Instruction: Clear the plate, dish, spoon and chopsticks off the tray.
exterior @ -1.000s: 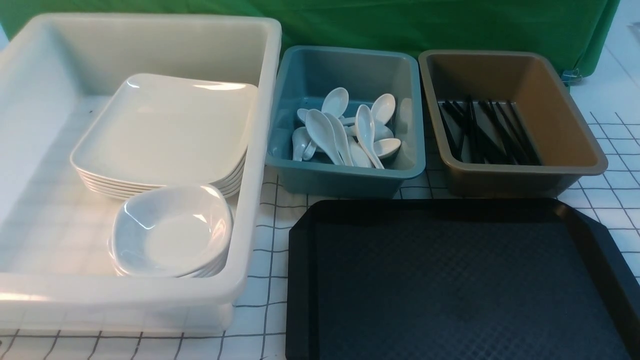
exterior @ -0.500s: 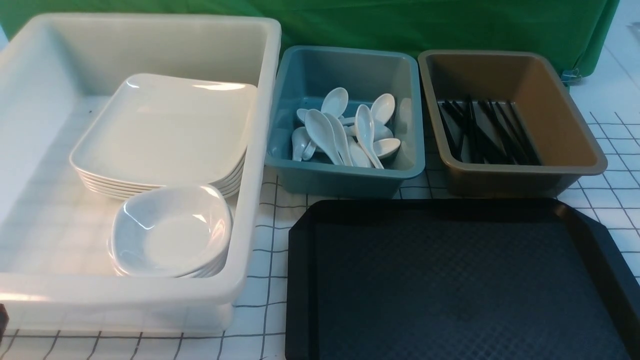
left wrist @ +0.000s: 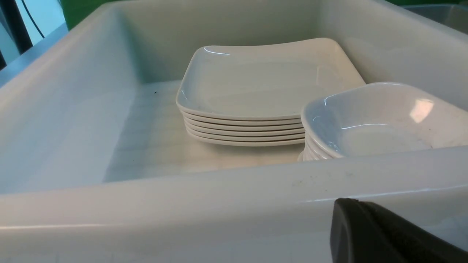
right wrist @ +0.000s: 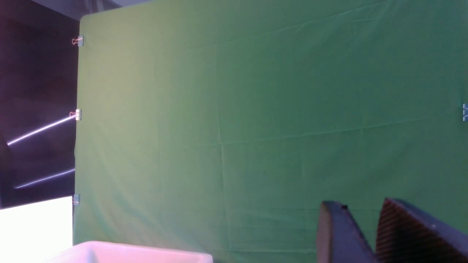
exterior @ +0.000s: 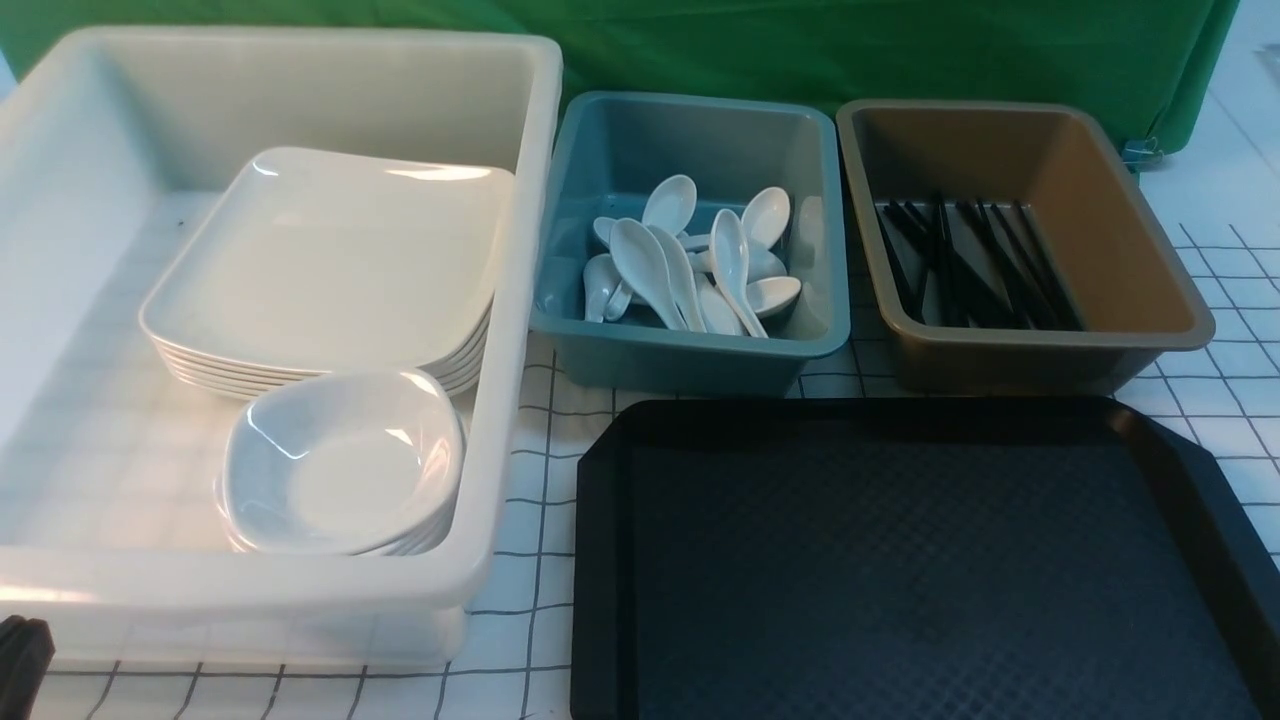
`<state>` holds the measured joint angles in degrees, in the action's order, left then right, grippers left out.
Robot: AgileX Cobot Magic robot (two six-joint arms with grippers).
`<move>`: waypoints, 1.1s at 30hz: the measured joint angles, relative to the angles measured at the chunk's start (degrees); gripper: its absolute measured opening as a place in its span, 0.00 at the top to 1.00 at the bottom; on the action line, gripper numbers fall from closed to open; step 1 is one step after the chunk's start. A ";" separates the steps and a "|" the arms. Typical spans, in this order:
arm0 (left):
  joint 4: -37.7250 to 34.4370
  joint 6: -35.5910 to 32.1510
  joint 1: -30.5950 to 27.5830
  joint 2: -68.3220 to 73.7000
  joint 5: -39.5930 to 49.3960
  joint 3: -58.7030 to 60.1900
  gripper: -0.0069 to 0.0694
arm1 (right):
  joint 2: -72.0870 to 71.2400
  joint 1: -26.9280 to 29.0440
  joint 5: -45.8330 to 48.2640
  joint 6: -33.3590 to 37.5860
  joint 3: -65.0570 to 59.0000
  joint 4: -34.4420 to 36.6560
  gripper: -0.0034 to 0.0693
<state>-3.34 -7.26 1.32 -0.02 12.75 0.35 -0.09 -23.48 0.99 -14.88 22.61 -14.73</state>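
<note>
Your large flat black plastic tray [exterior: 1200,480] with its cut-off corners and diamond-textured floor carries nothing at all, so the clearing looks finished. The big white glossy rectangular plate [exterior: 330,255] tops a stack of its kind inside the deep white plastic tub [exterior: 500,400] to the tray's left, and a stack of small rounded-square white bowls [exterior: 345,460] sits just beside it, nearer the robot. The short white glossy soup spoons [exterior: 690,255] lie heaped in the blue plastic tub [exterior: 690,355] behind the tray, and the thin black chopsticks [exterior: 965,265] lie in the brown plastic tub [exterior: 1150,300] next to that.

If you had to lift any of these again, expect stiff, smooth, slippery pieces. I judge the plate is best pinched at its raised rim, a spoon across its stubby handle, and the chopsticks near their middle, since they are light and will roll.

Your left gripper [left wrist: 384,233] hangs low by the near wall of the white tub, closed on nothing. Your right gripper [right wrist: 369,230] faces the green cloth backdrop [right wrist: 256,109], its jaws a little apart with nothing between them.
</note>
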 joint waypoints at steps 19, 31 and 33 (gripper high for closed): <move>0.00 0.00 0.00 0.00 0.00 0.00 0.90 | 0.00 0.00 0.06 1.08 0.00 0.00 0.66; 0.06 0.00 0.00 0.00 0.08 0.00 0.90 | 0.12 14.02 9.47 1.42 -9.91 0.00 0.63; 0.06 0.00 0.00 0.00 0.10 0.00 0.90 | 0.12 18.65 9.85 1.42 -16.31 0.00 0.63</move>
<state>-3.28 -7.26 1.32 -0.02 12.85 0.35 0.02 -4.83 10.84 -13.46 6.30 -14.73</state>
